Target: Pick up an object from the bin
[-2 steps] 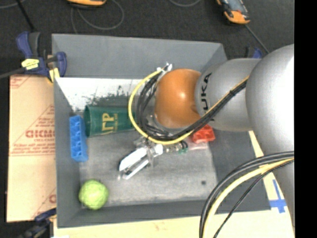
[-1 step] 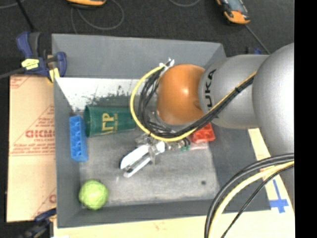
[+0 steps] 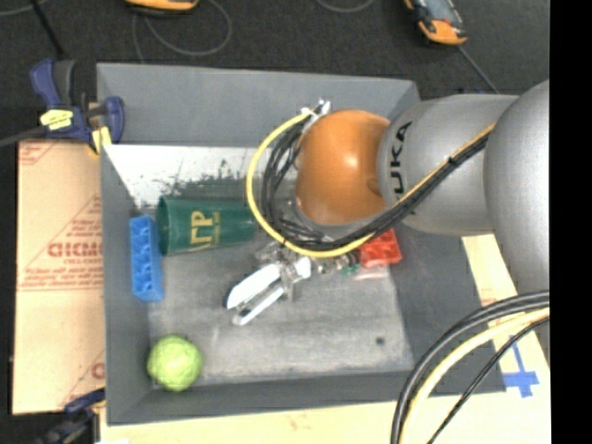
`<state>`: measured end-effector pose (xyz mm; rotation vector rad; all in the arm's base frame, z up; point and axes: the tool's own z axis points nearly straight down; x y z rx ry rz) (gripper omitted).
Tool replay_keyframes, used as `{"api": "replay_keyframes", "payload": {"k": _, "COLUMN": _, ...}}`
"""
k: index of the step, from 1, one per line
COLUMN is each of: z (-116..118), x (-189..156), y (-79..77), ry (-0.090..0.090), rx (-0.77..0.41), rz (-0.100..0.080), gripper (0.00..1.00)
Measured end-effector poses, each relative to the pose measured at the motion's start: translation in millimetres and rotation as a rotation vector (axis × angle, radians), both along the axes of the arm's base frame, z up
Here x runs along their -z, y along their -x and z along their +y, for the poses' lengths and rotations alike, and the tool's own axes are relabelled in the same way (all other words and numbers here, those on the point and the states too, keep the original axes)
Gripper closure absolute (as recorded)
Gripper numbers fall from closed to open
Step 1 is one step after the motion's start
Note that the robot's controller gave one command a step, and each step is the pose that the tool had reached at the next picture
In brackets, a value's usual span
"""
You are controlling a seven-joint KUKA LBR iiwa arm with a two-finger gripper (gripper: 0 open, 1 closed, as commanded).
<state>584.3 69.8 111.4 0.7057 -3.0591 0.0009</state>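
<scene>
The gripper hangs low over the middle of the grey metal bin, its two white fingers pointing toward the lower left of the camera view. The fingers are parted by a slim dark gap and nothing sits between them; below their tips there is only bare bin floor. The nearest thing is a dark green cup with pale lettering, lying on its side against the bin's far wall, up and to the left of the fingertips and near them, but clear of them. Touching or just beside the cup's left end is a blue studded brick, which lies along the left wall, well apart from the fingers. A yellow-green ball rests in the near left corner, below and to the left of the fingertips, also apart from them. Behind the gripper, on the right side of the bin, a red block shows partly from under the arm. The wrist's orange cover and its looped yellow and black cables hang over the bin's far middle, hiding the floor beneath them.
</scene>
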Motion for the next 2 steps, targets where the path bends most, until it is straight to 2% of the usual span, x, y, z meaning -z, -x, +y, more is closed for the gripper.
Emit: {"api": "replay_keyframes", "payload": {"k": 2, "z": -0.4, "x": -22.8, "y": -1.1, "ry": -0.001, "rx": 0.002, "rz": -0.006, "gripper": 1.00}}
